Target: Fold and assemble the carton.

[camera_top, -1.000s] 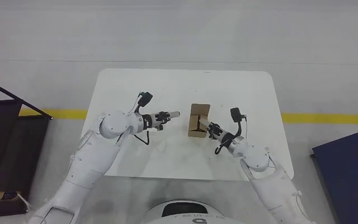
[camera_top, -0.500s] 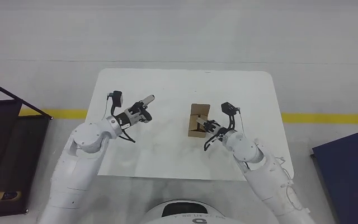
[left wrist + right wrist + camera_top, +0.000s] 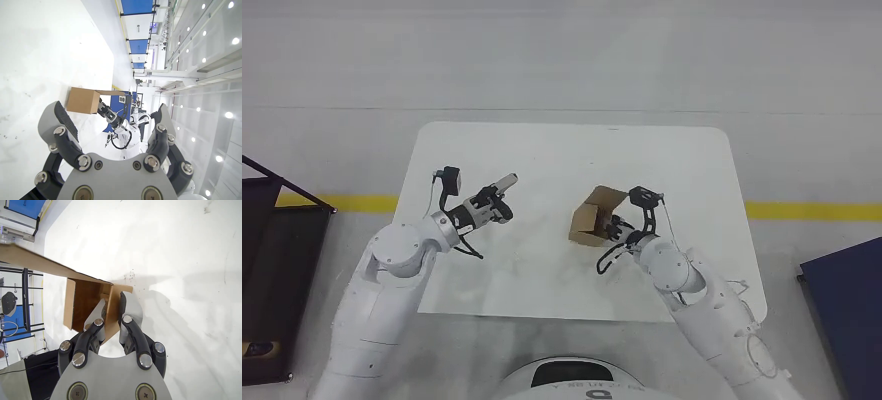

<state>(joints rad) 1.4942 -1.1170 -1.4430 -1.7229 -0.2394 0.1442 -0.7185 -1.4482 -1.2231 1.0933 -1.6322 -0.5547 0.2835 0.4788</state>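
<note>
Carton (image 3: 590, 222) erected, on side, one end open, flap unfolded. Right gripper (image 3: 113, 298) clenched on Carton wall. Left gripper (image 3: 505, 184) released, well left. Closing outstanding.

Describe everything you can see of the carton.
The carton is a small box of plain brown cardboard, one end open with a long flap sticking out. It sits askew on the white table, right of centre. The right gripper pinches one side wall, one finger inside, one outside.
</note>
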